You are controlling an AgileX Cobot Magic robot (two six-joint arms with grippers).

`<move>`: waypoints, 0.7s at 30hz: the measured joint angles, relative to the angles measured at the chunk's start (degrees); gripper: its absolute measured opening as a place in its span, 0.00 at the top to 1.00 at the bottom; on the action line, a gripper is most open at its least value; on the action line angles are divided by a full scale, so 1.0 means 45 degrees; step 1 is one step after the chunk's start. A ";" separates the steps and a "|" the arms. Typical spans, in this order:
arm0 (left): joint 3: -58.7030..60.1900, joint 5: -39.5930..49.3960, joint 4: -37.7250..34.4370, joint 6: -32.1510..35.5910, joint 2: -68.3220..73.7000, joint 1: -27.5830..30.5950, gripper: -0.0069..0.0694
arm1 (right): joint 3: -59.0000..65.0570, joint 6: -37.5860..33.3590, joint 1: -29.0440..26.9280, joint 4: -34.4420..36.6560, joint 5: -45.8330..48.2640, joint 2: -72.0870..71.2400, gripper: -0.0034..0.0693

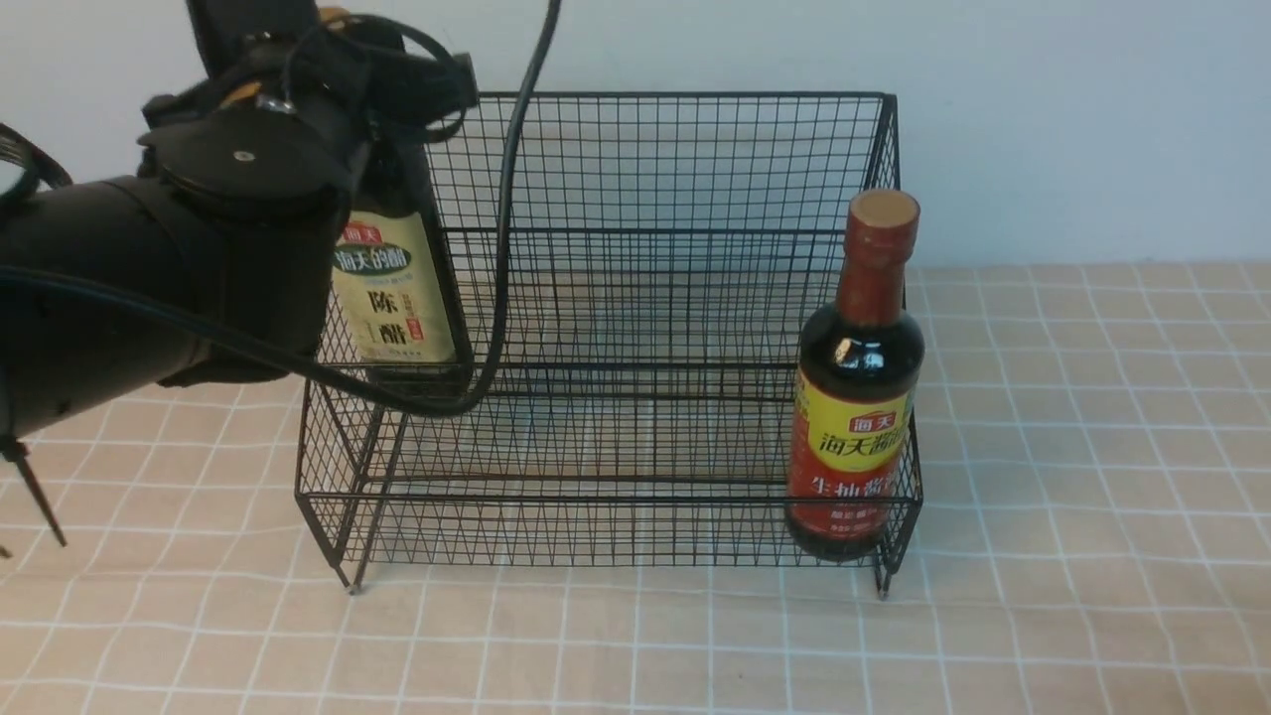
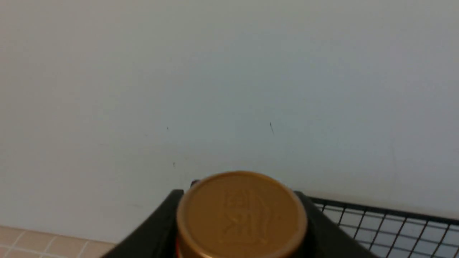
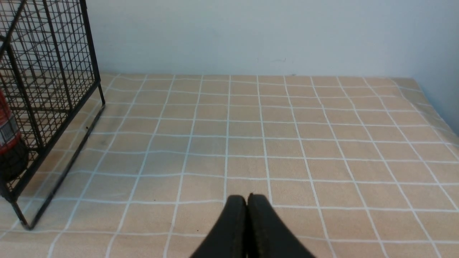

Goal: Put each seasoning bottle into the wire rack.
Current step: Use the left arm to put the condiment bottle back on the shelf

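The squarish seasoning bottle point(image 1: 392, 298), dark with a beige-green label, hangs upright at the left end of the wire rack point(image 1: 675, 159), its base level with the upper tier. My left gripper point(image 1: 382, 89) is shut on its neck. In the left wrist view the gold cap point(image 2: 240, 222) sits between the black fingers point(image 2: 157, 233) of the left gripper point(image 2: 238, 195), with the wire rack's rim point(image 2: 394, 215) behind. The round seasoning bottle point(image 1: 854, 397), with a red-brown neck, stands in the lower tier's right corner. My right gripper point(image 3: 247, 199) is shut and empty over the cloth, beside the wire rack point(image 3: 53, 71).
A beige checked tablecloth point(image 1: 1092, 497) covers the table in front of a pale wall. A black cable point(image 1: 506, 248) from the left arm hangs across the rack's front. The round bottle's lower part point(image 3: 7, 143) shows through the mesh in the right wrist view.
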 joint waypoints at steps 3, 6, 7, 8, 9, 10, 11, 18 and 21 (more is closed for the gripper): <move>0.0000 0.0000 -0.0517 0.0110 0.0315 0.0000 0.51 | 0.0000 0.0000 0.0000 0.0000 0.0000 0.0000 0.97; 0.0000 -0.0012 -0.1264 0.0214 0.0650 0.0000 0.51 | 0.0000 0.0000 0.0000 0.0000 0.0000 0.0000 0.97; 0.0000 -0.0012 -0.1312 0.0230 0.0693 0.0000 0.51 | 0.0000 0.0000 0.0000 0.0000 0.0000 0.0000 0.97; 0.0000 -0.0012 -0.1463 0.0322 0.0807 0.0000 0.51 | 0.0000 0.0000 0.0000 0.0000 0.0000 0.0000 0.97; -0.0072 -0.0057 -0.1469 0.0331 0.0846 0.0000 0.51 | 0.0000 0.0000 0.0000 -0.0012 0.0000 0.0000 0.97; -0.0098 -0.0057 -0.1530 0.0356 0.0846 0.0000 0.51 | 0.0000 0.0000 0.0000 -0.0012 0.0000 0.0000 0.97; -0.0124 -0.0057 -0.1526 0.0385 0.0882 0.0000 0.51 | 0.0000 0.0000 0.0000 -0.0012 0.0000 0.0000 0.97; -0.0174 0.0300 -0.1519 0.1728 0.0882 0.0000 0.46 | 0.0000 0.0000 0.0000 -0.0012 0.0000 0.0000 0.97; -0.0232 0.0329 -0.1510 0.2693 0.0857 0.0000 0.38 | 0.0000 0.0000 0.0000 -0.0012 0.0000 0.0000 0.97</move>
